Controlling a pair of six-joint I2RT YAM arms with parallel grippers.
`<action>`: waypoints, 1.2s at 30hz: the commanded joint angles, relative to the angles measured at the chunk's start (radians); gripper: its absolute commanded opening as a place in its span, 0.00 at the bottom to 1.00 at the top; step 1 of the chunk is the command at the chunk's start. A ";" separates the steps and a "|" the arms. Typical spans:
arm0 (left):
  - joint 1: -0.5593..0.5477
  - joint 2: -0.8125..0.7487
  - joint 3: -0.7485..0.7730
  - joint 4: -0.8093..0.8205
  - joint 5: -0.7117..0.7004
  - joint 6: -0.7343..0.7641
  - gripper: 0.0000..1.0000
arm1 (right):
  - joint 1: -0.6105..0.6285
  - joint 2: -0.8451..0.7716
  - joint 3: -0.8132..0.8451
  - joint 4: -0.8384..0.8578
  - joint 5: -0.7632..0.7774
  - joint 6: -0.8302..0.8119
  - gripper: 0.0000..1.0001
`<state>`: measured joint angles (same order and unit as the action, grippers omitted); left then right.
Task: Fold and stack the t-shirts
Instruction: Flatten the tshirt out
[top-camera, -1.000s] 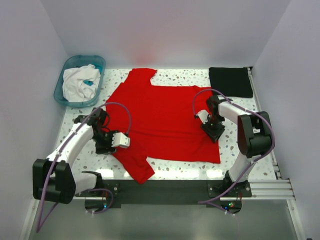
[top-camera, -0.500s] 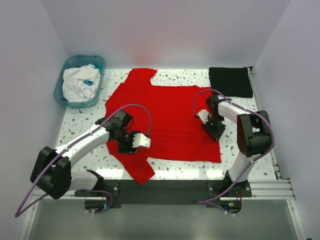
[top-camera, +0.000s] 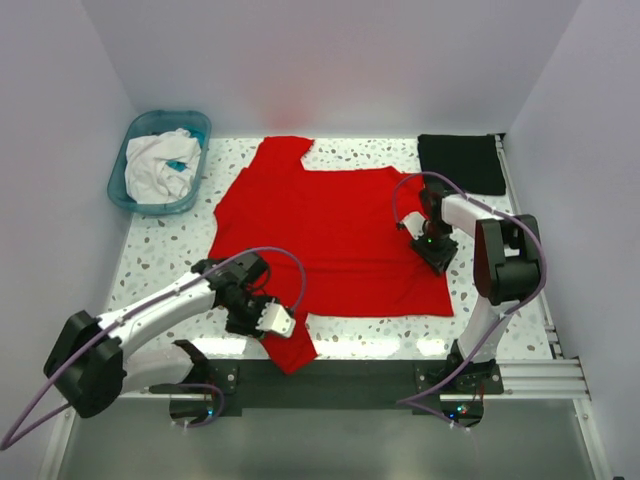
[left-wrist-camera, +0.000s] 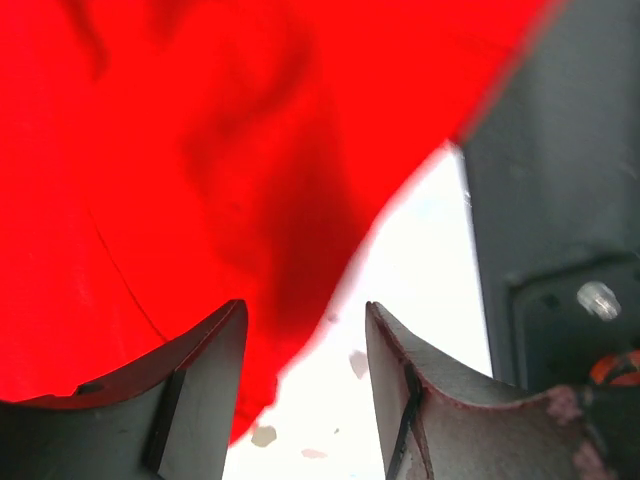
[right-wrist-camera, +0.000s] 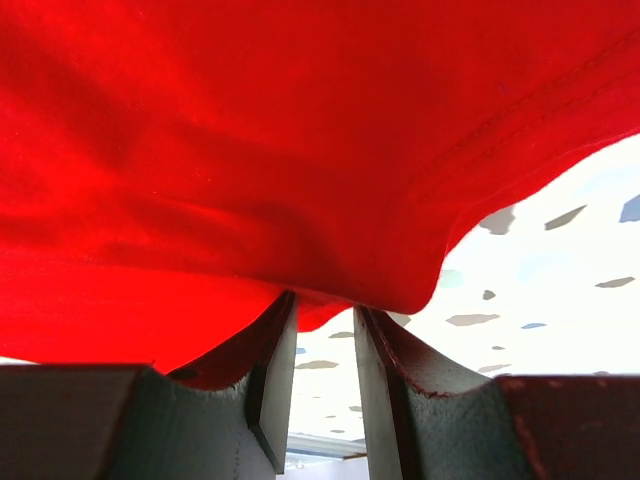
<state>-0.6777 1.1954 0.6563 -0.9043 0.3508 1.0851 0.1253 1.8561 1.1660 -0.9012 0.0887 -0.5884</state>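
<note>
Speckled white table under pale walls. Lying spread flat just right of the teal basin: red t-shirt. Sitting folded well right of the basin, at the far edge: black t-shirt. Hovering open-jawed over one sleeve, nearer the arms than the basin, gripping nothing: left gripper. Pinching the red hem, well right of the basin, fingers nearly together: right gripper.

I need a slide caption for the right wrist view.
Right gripper at the hem of the bright red cloth t-shirt.
</note>
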 joint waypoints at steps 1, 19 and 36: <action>-0.008 -0.095 -0.012 -0.163 0.025 0.166 0.56 | -0.032 0.040 0.014 0.091 0.048 -0.048 0.33; -0.095 0.056 0.123 0.228 0.128 -0.227 0.27 | -0.039 0.046 0.047 0.071 0.010 -0.021 0.24; -0.304 0.018 -0.095 0.259 -0.006 -0.278 0.20 | -0.039 0.083 0.060 0.094 0.046 -0.022 0.23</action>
<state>-0.9512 1.2587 0.5884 -0.5934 0.3115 0.7727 0.0914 1.8954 1.2179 -0.9028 0.1143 -0.6048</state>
